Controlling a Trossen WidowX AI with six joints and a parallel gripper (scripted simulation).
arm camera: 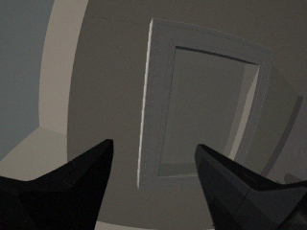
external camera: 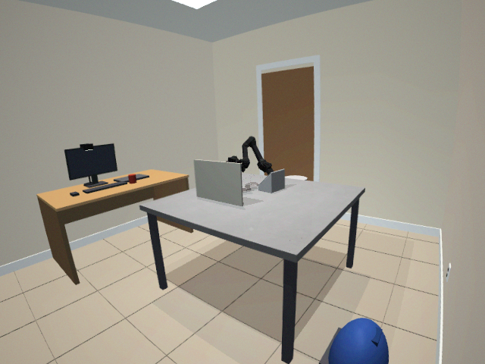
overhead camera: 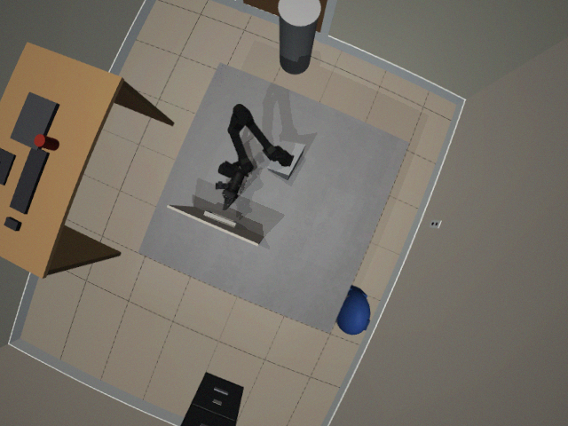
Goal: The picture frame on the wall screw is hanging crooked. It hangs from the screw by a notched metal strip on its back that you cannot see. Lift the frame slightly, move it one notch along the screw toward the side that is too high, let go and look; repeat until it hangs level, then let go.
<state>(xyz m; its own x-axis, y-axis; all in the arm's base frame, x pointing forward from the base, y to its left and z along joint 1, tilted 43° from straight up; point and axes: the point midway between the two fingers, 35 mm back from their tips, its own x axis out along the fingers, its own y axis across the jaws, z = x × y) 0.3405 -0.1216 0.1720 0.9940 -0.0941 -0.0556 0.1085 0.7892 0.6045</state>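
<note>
The grey picture frame [overhead camera: 220,218] [arm camera: 160,53] hangs on the robot-facing side of the upright wall panel [external camera: 219,183] [arm camera: 107,86]. In the wrist view its bright edge faces left, towards the panel's near-parallel edge; I cannot tell its exact tilt. The screw and the notched strip are hidden. My gripper [arm camera: 155,149] [overhead camera: 225,208] is open and empty, its black fingers well apart. It is close in front of the frame, and the right finger overlaps the frame's lower part in the wrist view. I see no clear contact. The exterior camera sees only the panel's back.
The panel stands on the grey table [overhead camera: 320,229] [external camera: 273,223]. A grey wedge-shaped block [overhead camera: 293,160] [external camera: 277,180] stands beside the arm's base. The arm bends up and over between the block and the panel. A wooden desk [overhead camera: 87,114] [external camera: 168,174] stands apart from the table.
</note>
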